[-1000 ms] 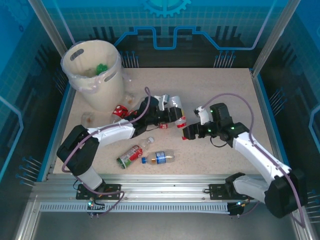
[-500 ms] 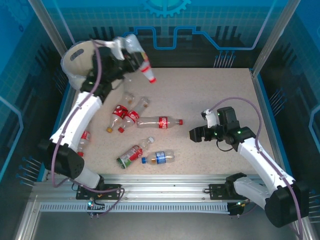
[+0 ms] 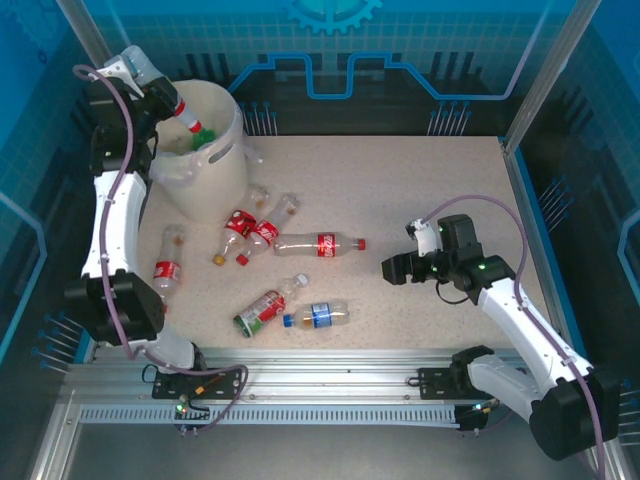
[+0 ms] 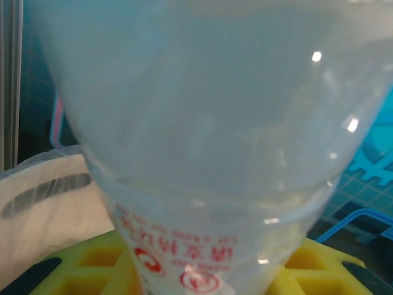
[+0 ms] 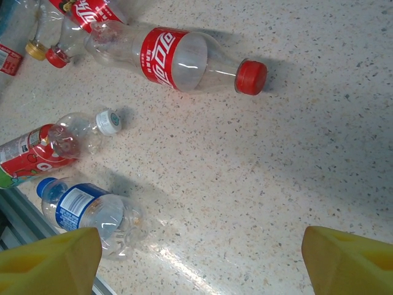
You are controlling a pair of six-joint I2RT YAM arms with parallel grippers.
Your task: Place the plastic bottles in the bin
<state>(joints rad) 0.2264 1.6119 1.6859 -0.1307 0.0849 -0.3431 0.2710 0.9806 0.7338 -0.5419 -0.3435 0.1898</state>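
Note:
My left gripper (image 3: 136, 84) is raised at the far left and shut on a clear red-labelled bottle (image 3: 168, 98). The bottle's red cap points down over the rim of the cream bin (image 3: 212, 178). In the left wrist view this bottle (image 4: 202, 153) sits between the yellow fingers (image 4: 92, 270), with the bin's lined rim (image 4: 43, 196) behind. A green bottle (image 3: 204, 133) lies inside the bin. My right gripper (image 3: 394, 268) hovers open over bare table (image 5: 202, 264). To its left lie a long red-labelled bottle (image 3: 318, 243) (image 5: 172, 58) and a blue-labelled bottle (image 3: 318, 315) (image 5: 86, 212).
Several more bottles lie on the table: a cluster below the bin (image 3: 252, 225), one at the left (image 3: 167, 265), and a red-and-green-labelled one (image 3: 263, 309) (image 5: 43, 153). Blue enclosure walls (image 3: 560, 90) ring the table. Metal rails (image 3: 330, 385) run along the near edge.
The left arm lifted the bottle from the table's middle, then swung it left; it now hangs cap-down over the bin. The right gripper has barely shifted.

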